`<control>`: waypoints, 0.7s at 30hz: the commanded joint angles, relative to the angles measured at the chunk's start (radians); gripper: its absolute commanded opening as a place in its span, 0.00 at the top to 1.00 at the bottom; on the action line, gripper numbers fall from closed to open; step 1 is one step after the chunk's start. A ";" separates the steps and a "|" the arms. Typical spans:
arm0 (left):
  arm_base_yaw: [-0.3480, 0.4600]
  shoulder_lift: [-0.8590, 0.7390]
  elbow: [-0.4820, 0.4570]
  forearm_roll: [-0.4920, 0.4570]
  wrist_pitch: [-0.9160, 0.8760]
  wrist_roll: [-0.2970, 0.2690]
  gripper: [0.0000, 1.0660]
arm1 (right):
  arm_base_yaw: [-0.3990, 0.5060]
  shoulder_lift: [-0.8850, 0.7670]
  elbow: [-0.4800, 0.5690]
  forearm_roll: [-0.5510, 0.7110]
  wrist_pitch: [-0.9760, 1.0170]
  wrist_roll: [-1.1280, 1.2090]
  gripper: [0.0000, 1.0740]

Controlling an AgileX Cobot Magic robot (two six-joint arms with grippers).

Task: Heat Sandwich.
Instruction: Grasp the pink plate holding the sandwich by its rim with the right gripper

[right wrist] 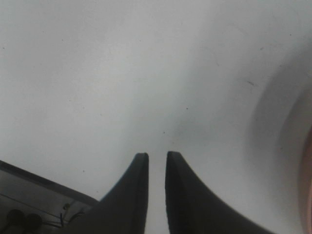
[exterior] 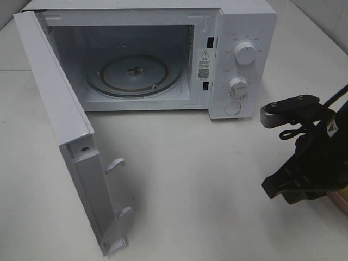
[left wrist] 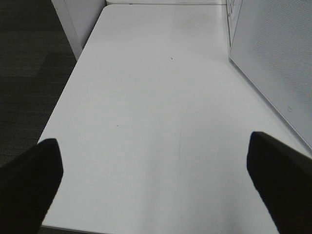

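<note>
Sandwich unseen; right gripper (right wrist: 155,156) (jaws slightly apart) hovers near plate (exterior: 339,200).

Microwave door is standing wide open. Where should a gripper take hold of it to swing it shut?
Grip the door by its top edge near the free end. Come from above with the jaws straddling the thin panel. The door stands upright, so that edge is exposed. Stay clear of the two latch hooks sticking out of the end face.

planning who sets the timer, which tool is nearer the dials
Right. The right tool is in front of the dials, slightly right; the left tool is beyond the open door, outside the high view.
</note>
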 commanded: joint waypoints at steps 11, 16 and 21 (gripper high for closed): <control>0.004 -0.029 0.003 0.001 -0.011 0.001 0.08 | -0.180 -0.006 -0.105 -0.085 0.122 -0.013 0.76; 0.004 -0.029 0.003 0.001 -0.011 0.001 0.08 | -0.286 -0.006 -0.105 -0.103 0.108 0.010 0.64; 0.004 -0.029 0.003 0.001 -0.011 0.001 0.08 | -0.357 -0.006 -0.105 -0.104 0.074 0.045 0.49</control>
